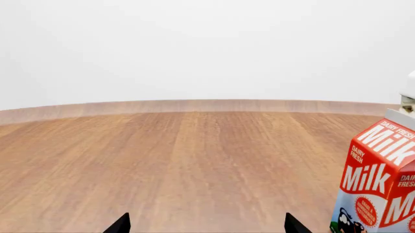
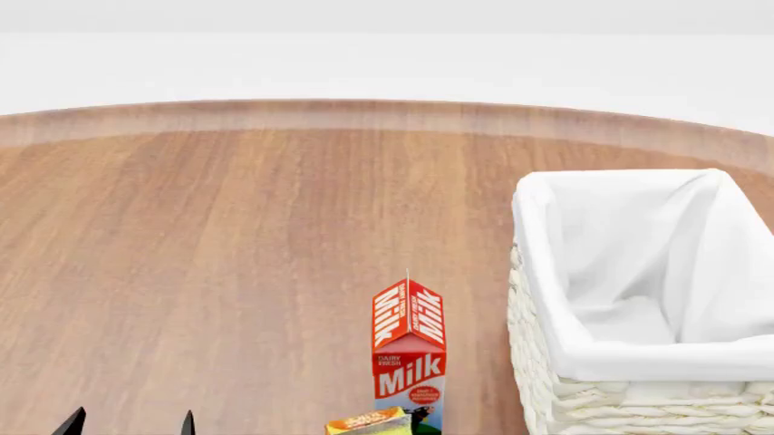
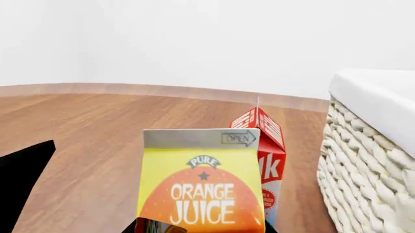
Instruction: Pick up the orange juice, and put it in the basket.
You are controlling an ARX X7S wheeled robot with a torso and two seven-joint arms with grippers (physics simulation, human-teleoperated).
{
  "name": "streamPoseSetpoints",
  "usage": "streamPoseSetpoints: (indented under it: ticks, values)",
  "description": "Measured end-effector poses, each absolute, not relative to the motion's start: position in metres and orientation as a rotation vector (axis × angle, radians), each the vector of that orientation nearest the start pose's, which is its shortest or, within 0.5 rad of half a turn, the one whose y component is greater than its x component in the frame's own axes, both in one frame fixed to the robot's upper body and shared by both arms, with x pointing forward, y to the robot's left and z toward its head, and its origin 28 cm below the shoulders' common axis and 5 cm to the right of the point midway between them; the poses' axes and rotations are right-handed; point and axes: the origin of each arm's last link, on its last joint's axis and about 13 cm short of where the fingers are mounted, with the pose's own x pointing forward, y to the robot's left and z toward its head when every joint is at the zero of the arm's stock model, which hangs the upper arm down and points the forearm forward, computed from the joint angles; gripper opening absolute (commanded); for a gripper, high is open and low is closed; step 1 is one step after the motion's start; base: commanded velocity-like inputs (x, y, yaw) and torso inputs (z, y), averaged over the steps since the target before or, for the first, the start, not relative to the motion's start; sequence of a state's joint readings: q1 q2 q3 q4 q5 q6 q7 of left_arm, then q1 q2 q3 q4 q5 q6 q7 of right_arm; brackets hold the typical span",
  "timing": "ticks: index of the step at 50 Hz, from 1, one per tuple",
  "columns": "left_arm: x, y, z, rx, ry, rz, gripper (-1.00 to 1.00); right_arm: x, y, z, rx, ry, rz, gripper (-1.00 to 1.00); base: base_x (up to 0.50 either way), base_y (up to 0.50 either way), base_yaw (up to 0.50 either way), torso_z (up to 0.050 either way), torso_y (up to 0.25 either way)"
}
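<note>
The orange juice [image 3: 201, 187], a yellow-and-orange carton, fills the middle of the right wrist view. My right gripper [image 3: 201, 228] holds it, with a dark fingertip pressed against each side at the frame's bottom edge. In the head view only the carton's top [image 2: 366, 421] shows, beside the milk; the right gripper is out of that view. The basket [image 2: 568, 362], cream wicker with a white lining, stands to the right [image 3: 370, 160]. My left gripper [image 2: 130, 422] is open over bare wood at the lower left, with nothing between its fingertips [image 1: 120, 225].
A red-and-white milk carton [image 2: 409, 349] stands upright just behind the orange juice and left of the basket [image 1: 379, 184] [image 3: 269, 145]. A black pointed shape [image 3: 23, 189] juts in beside the orange juice. The round wooden table [image 2: 242, 227] stretches far back.
</note>
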State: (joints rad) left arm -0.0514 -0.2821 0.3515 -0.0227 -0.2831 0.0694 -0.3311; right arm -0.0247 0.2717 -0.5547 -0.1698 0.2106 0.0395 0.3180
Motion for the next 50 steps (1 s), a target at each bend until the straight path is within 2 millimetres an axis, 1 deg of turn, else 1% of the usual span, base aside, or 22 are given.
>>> streamPoseSetpoints:
  ticks: [30, 50]
  values:
    - [0.210, 0.205, 0.013, 0.000, 0.000, 0.000, 1.00, 0.176, -0.051, 0.060, -0.012, -0.063, 0.244, -1.00, 0.00, 0.00, 0.00, 0.000, 0.001]
    - [0.211, 0.205, 0.013, 0.000, 0.000, 0.000, 1.00, 0.173, -0.053, 0.091, -0.008, -0.131, 0.244, -1.00, 0.00, 0.00, 0.00, 0.000, 0.001]
